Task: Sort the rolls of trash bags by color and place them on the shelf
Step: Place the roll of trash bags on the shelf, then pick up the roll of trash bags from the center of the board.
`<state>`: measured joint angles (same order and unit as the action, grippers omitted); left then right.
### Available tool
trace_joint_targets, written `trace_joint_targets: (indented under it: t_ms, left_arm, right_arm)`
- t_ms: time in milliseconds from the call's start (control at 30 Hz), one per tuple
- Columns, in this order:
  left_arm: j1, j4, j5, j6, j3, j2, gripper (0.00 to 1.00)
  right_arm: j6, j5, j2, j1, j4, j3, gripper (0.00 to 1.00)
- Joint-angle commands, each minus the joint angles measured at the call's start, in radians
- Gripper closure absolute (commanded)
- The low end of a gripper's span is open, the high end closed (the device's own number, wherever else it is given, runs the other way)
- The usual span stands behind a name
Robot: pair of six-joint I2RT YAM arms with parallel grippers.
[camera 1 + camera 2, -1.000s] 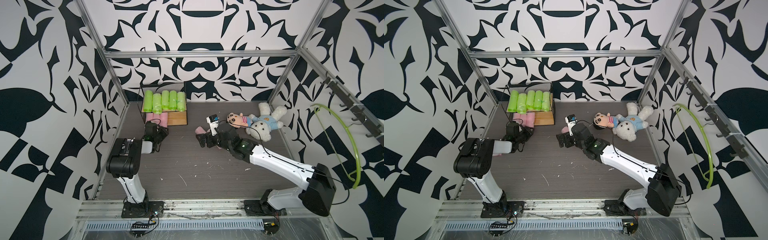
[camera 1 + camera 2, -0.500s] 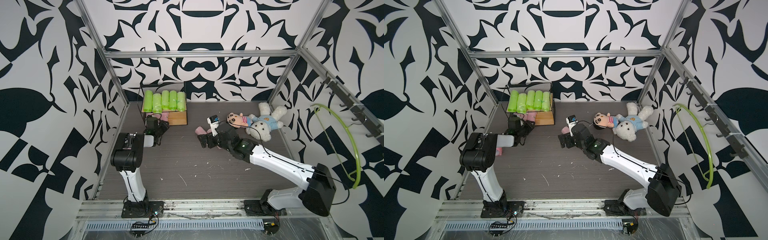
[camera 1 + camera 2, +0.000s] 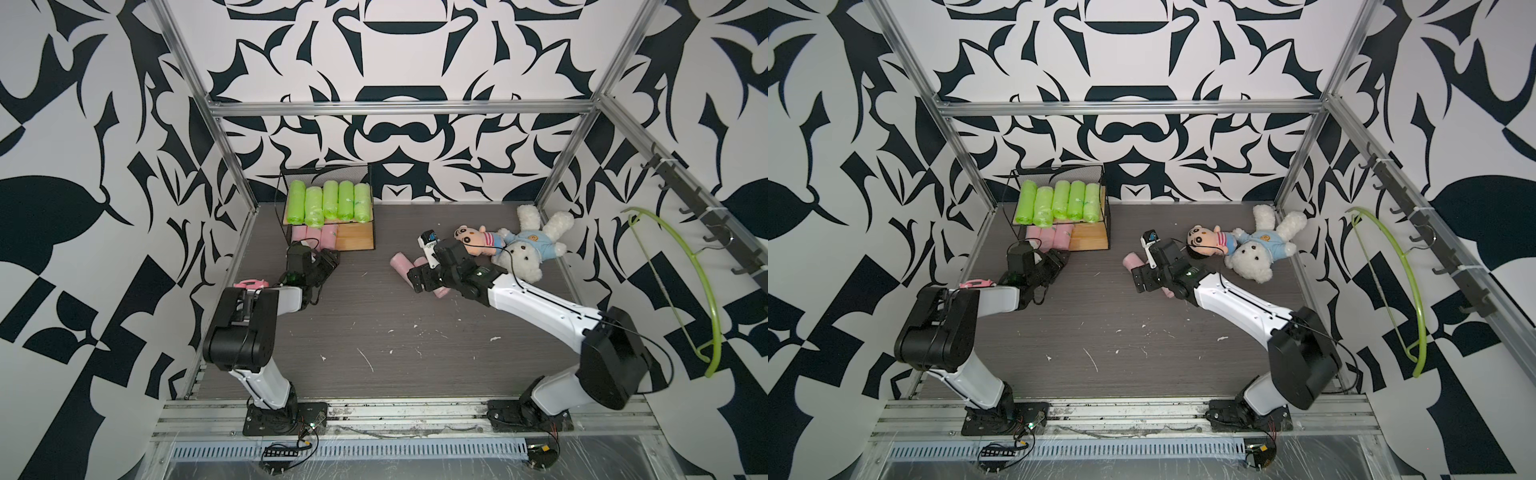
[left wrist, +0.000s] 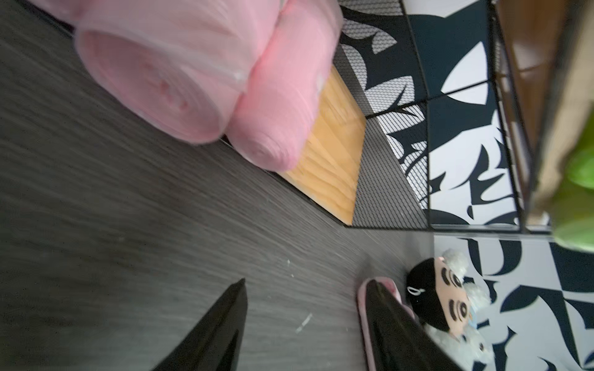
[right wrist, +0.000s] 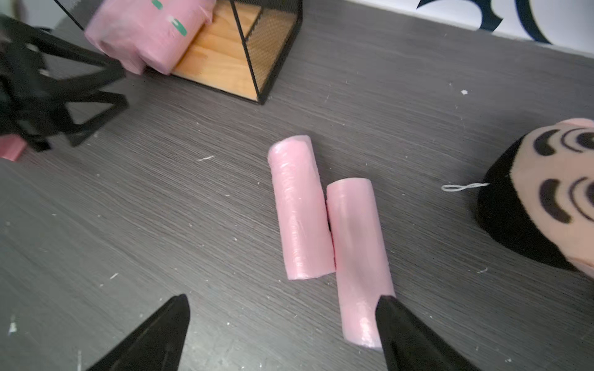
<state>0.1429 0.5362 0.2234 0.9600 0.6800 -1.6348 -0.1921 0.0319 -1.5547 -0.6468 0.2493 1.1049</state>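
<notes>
tabletop (image 5: 160,208): 2 pink rolls (image 5: 300,208) below r pincer (image 5: 283,298)

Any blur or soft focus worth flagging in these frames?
Left wrist view: pink rolls on the shelf and the table are smeared, green rolls out of focus. Right wrist view: the two loose pink rolls are sharp, the left gripper blurred. Both top views: sharp and evenly lit.

All around me stand white walls with big black shapes (image 3: 395,62). My dark grey wood-look table (image 3: 415,332) has little white crumbs (image 3: 365,359).
</notes>
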Motion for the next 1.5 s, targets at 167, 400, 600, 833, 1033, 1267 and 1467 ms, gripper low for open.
trace_joint_targets:
  t_ms: [167,400,600,833,1033,1267,1467]
  left_arm:
    - [0.092,-0.313,0.045,-0.121,-0.005,0.233,0.29]
    - [0.100,-0.485,0.021,-0.232,0.027,0.331,0.27]
    - [0.100,-0.507,0.049,-0.255,0.040,0.345,0.27]
    - [0.100,-0.536,0.064,-0.290,0.059,0.352,0.26]
    - [0.100,-0.481,0.067,-0.260,0.003,0.427,0.26]
    - [0.102,-0.312,0.162,-0.165,-0.082,0.491,0.24]
    - [0.158,-0.065,0.257,-0.020,-0.136,0.512,0.18]
  right_arm:
    - [0.192,-0.021,-0.239,0.013,0.151,0.263,0.17]
    - [0.229,-0.015,-0.428,0.012,0.176,0.421,0.21]
    - [0.273,0.050,-0.568,0.007,0.200,0.544,0.24]
    - [0.316,0.144,-0.674,-0.010,0.217,0.638,0.37]
    - [0.227,0.044,-0.555,-0.010,0.110,0.548,0.54]
    - [-0.048,-0.161,-0.249,-0.002,-0.148,0.305,0.61]
    - [-0.377,-0.184,-0.003,-0.003,-0.461,0.066,0.61]
